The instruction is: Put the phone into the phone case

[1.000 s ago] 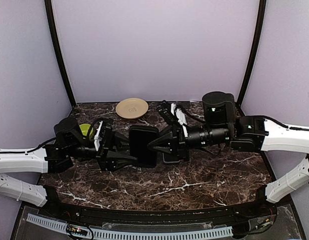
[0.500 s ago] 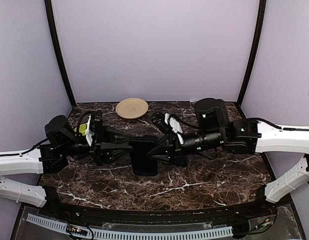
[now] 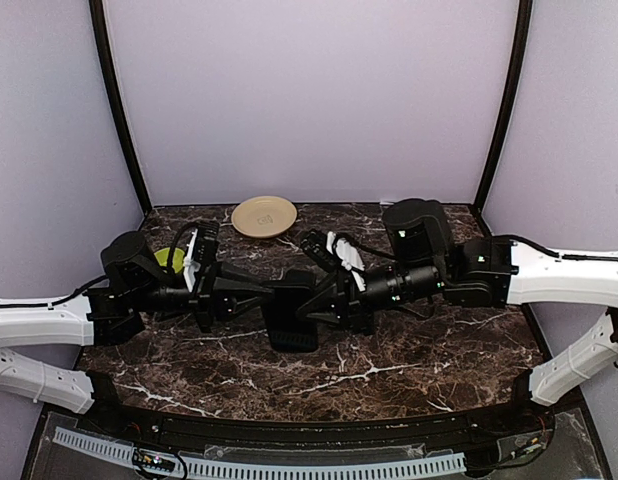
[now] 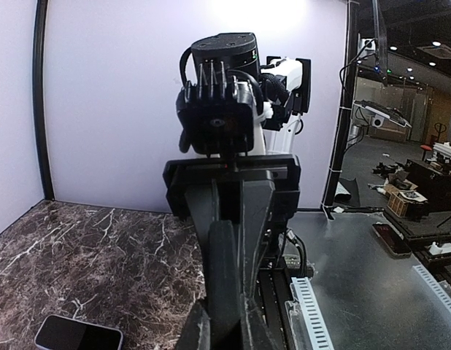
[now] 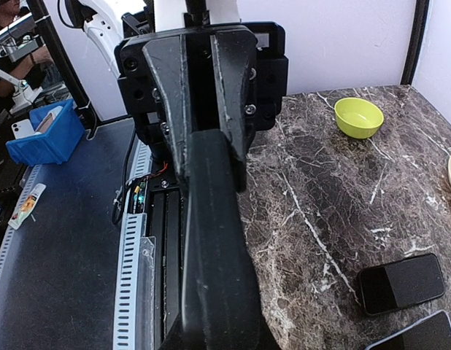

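A black phone case (image 3: pixel 291 322) hangs above the middle of the table, held edge-on between both arms. My left gripper (image 3: pixel 272 298) is shut on its left edge, and in the left wrist view the case (image 4: pixel 224 262) stands upright between that gripper's (image 4: pixel 225 321) fingers. My right gripper (image 3: pixel 311 300) is shut on the opposite edge, and the case (image 5: pixel 211 219) shows as a narrow upright strip in the middle of the right wrist view. A dark phone (image 5: pixel 401 283) lies flat on the marble under the right arm and also shows as the phone (image 4: pixel 78 337) in the left wrist view. It is hidden in the top view.
A second dark slab (image 5: pixel 422 335) lies beside the phone. A yellow-green bowl (image 3: pixel 170 259) sits behind the left arm, and a tan plate (image 3: pixel 264 216) is at the back. The table's near edge carries a black rail (image 3: pixel 289 440).
The left gripper has closed onto the case's left edge. The right gripper has moved slightly lower, and the case still shows about as wide from above.
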Motion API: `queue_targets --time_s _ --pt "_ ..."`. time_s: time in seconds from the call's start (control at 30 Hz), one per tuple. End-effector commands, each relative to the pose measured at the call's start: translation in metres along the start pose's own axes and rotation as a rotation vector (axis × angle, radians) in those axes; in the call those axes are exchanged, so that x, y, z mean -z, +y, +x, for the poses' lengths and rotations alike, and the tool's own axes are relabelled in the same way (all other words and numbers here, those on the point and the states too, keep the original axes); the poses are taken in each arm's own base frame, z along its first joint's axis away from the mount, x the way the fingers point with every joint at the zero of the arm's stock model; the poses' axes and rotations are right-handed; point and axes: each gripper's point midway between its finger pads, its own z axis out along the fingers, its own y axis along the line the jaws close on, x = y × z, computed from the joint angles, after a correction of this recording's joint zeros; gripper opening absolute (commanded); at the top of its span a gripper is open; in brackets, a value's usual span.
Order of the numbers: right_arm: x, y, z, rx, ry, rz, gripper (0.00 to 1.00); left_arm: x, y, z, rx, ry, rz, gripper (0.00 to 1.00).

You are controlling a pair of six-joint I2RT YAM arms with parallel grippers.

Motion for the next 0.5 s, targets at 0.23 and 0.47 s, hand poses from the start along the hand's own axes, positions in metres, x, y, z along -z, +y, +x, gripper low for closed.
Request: queue_targets --time_s 0.23,0.47 --pt "0.0093 0.0024 -0.0469 0.039 -0.145 0.002 0.43 0.0040 -0.0014 -0.0165 -0.082 -0.055 -0.022 0.00" --pt "0.0056 0.0012 -0.0455 0.034 -0.130 0.000 0.24 0.0041 -0.0026 -0.0164 -0.084 -0.055 -0.016 0.00"
